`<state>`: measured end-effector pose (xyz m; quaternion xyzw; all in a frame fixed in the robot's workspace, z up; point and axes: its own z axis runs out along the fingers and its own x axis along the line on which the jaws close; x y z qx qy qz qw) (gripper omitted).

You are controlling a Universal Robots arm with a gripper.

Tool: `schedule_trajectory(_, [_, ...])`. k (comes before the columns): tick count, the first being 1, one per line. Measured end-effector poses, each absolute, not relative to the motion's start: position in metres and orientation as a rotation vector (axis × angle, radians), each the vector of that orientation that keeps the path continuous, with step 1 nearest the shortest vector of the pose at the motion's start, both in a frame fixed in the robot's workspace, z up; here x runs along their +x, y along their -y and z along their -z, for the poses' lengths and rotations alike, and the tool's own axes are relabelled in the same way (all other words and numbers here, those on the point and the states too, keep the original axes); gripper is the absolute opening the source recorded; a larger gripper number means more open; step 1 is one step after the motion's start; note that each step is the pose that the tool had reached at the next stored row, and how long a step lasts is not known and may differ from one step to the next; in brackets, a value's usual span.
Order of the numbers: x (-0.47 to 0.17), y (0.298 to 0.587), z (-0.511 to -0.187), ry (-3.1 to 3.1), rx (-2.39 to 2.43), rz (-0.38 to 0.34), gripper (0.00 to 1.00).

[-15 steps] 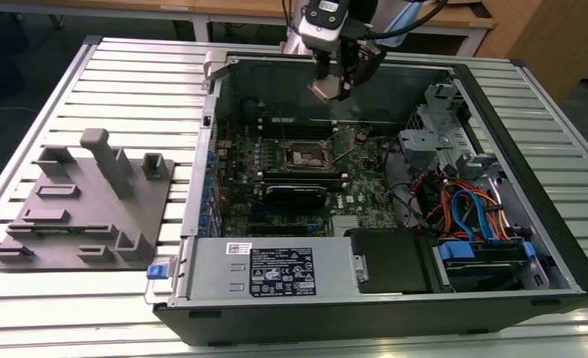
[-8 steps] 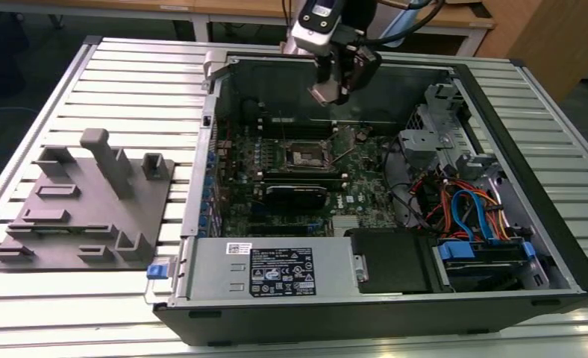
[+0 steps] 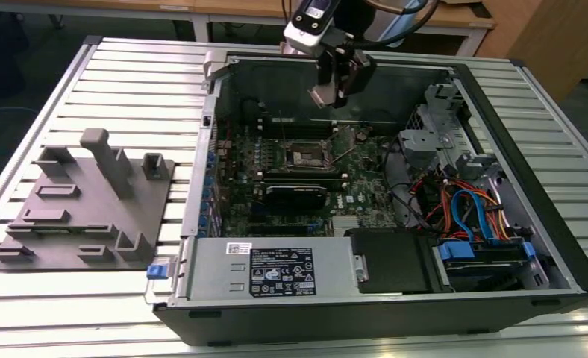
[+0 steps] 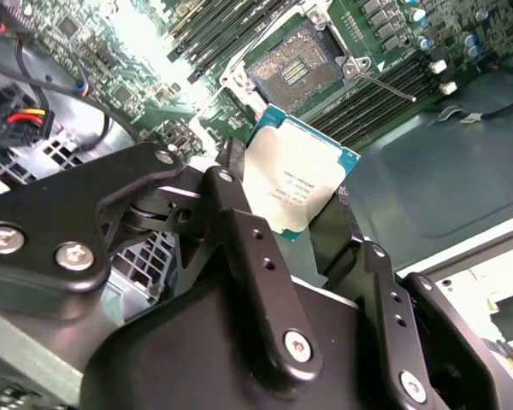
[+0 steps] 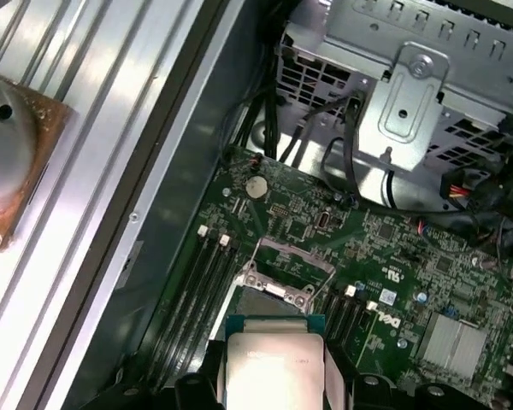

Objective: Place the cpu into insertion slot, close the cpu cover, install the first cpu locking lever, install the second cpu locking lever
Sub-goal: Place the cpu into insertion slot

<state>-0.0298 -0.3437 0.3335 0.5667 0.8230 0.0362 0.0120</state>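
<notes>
While the claw (image 4: 284, 205) is pinching the cpu (image 4: 301, 171) between its two black fingers (image 4: 239, 231), the cpu is hanging in the air over the open computer case (image 3: 563, 253). Its silver top is showing in both wrist views. It is sitting tilted in the grip, with a thin blue-green edge around it. It is touching nothing but the fingers.

Under it and well apart, the insertion slot (image 4: 295, 64) is lying bare, so its rows of tiny dots are showing in the second wrist view. In the first wrist view the cpu cover (image 5: 284, 269) is looking lifted up beside the slot. One thin locking lever (image 4: 386, 85) is sticking out loose next to the slot.

In the exterior view the claw is hovering in the upper middle of the frame. The slot is sitting on the green board (image 3: 364, 198) near the middle. Blue and orange wires (image 3: 473, 209) are bunching up toward the exterior view's right. A grey tray (image 3: 85, 216) with pegs is resting on the ribbed metal table (image 3: 124, 82) at the exterior view's left.
</notes>
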Motion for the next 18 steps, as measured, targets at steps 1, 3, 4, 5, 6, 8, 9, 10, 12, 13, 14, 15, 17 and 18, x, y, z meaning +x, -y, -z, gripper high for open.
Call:
schedule_trajectory(1, [-0.0298,0.3437,-0.3328,-2.558,1.783,-0.11,0.54])
schedule_trajectory(3, [-0.0298,0.3437,-0.331,-2.54,1.813,-0.106,0.54])
schedule_trajectory(4, [-0.0298,0.3437,-0.3301,-2.531,1.828,-0.104,0.54])
schedule_trajectory(5, [-0.0297,0.3437,-0.3293,-2.523,1.842,-0.101,0.54])
schedule_trajectory(6, [-0.0297,0.3436,-0.3288,-2.518,1.853,-0.098,0.54])
schedule_trajectory(8, [-0.0298,0.3436,-0.3288,-2.516,1.856,-0.098,0.54])
schedule_trajectory(9, [-0.0298,0.3437,-0.3288,-2.52,1.859,-0.11,0.54])
schedule_trajectory(10, [-0.0298,0.3437,-0.3288,-2.521,1.864,-0.119,0.54])
schedule_trajectory(12, [-0.0298,0.3437,-0.3288,-2.521,1.864,-0.118,0.54])
schedule_trajectory(13, [-0.0298,0.3437,-0.3288,-2.521,1.864,-0.119,0.54])
schedule_trajectory(14, [-0.0298,0.3437,-0.3288,-2.521,1.865,-0.119,0.54])
schedule_trajectory(15, [-0.0298,0.3437,-0.3288,-2.521,1.865,-0.119,0.54])
schedule_trajectory(17, [-0.0298,0.3437,-0.3288,-2.52,1.865,-0.119,0.54])
schedule_trajectory(18, [-0.0298,0.3437,-0.3288,-2.52,1.865,-0.119,0.54])
